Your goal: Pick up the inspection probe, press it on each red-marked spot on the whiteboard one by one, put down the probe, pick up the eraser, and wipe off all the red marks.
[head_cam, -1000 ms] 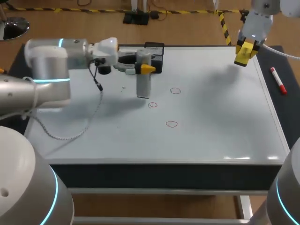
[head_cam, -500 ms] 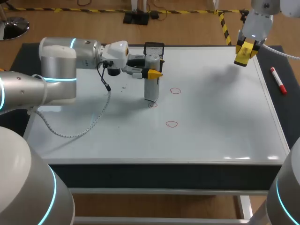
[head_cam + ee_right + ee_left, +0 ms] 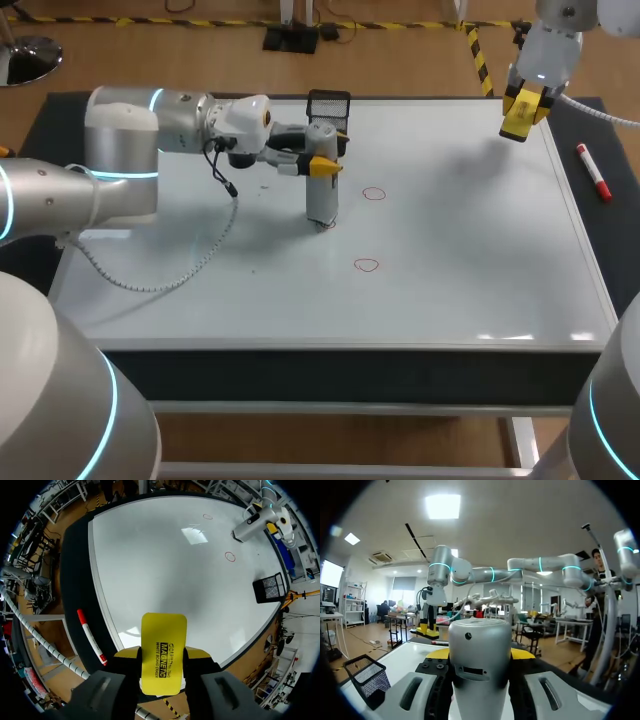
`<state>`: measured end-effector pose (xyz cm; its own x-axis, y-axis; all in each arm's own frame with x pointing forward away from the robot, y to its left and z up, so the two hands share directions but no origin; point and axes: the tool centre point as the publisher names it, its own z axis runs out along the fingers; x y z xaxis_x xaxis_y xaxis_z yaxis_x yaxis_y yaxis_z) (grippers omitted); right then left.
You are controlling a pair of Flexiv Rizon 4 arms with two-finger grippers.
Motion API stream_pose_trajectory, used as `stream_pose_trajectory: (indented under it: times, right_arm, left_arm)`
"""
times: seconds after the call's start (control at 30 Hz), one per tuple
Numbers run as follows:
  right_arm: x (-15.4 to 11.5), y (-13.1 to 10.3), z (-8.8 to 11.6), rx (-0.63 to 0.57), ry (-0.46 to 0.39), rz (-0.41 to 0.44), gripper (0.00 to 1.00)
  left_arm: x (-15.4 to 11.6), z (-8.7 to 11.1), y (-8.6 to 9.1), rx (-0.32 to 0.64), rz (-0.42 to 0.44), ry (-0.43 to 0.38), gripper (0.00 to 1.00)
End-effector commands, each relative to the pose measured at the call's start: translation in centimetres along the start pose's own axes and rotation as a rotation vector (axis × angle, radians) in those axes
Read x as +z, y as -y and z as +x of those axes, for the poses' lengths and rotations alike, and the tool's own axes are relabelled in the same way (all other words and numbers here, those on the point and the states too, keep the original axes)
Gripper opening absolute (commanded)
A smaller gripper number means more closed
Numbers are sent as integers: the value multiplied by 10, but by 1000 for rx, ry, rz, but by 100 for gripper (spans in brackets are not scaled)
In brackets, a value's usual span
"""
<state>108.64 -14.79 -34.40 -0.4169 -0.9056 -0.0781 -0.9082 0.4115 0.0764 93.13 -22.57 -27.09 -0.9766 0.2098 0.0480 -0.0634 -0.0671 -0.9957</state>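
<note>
We pinch the upright probe [image 3: 320,200] in our left tool [image 3: 325,162], next red circle [image 3: 374,194] just ahead of it; right tool [image 3: 522,112] grips the eraser [image 3: 164,640].

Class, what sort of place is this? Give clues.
Likely a robotics test bench: a white whiteboard tabletop bearing red circle marks, and the left gripper holding a grey cylindrical probe.
</note>
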Motion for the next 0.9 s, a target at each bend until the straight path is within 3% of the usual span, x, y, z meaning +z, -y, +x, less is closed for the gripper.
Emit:
stream_pose_trajectory:
  times: [0.03, 0.3, 0.9]
  right_arm:
    - [-1, 1, 0, -2, -4, 0, 0]
    - [-1, 1, 0, -2, -4, 0, 0]
    - [-1, 1, 0, -2, -4, 0, 0]
  left_arm:
    - [-1, -3, -6, -2, 6, -23, 0]
    - [-2, -3, -14, -17, 7, -45, 0]
    - [-1, -2, -12, -16, 1, -47, 0]
